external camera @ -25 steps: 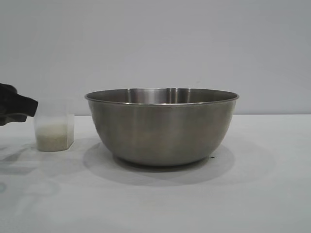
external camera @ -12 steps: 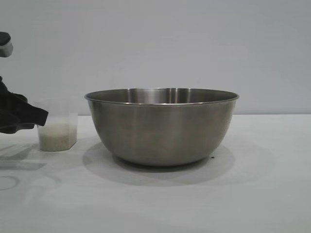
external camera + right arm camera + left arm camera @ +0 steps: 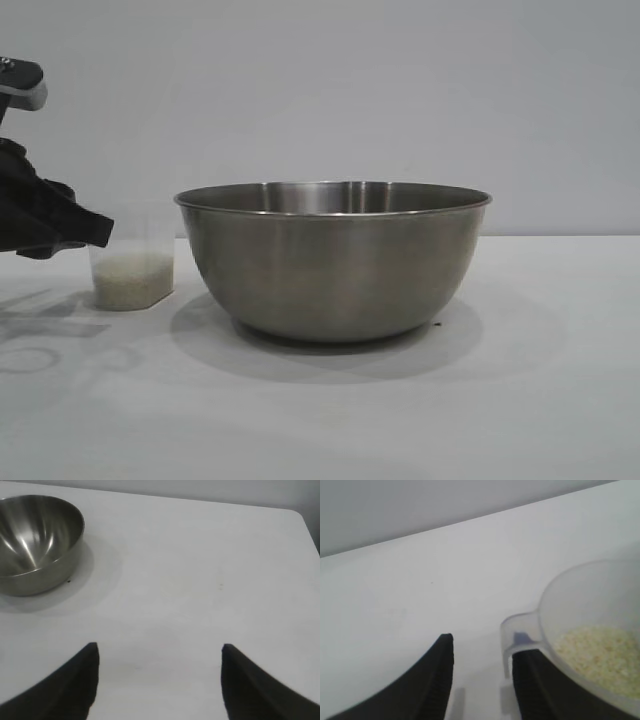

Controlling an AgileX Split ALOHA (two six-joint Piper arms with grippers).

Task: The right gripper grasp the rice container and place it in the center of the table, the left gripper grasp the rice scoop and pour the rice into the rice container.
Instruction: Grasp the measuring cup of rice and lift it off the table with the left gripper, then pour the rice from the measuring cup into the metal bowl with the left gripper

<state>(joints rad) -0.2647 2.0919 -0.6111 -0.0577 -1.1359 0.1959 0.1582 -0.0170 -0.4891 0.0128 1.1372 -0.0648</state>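
The left gripper (image 3: 482,680) sat at the scoop (image 3: 132,268), its fingers still apart around the handle (image 3: 512,635); the scoop stood on the table (image 3: 560,400) beside the bowl (image 3: 333,260). The right gripper (image 3: 157,680) hung wide open, well apart from the bowl.

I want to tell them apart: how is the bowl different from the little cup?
The bowl is big, round, shiny grey steel; the cup is small, clear plastic with angled sides. The cup holds rice; the bowl looks empty. The left gripper is at the cup's handle; nothing touches the bowl. Both stand upright on the table.
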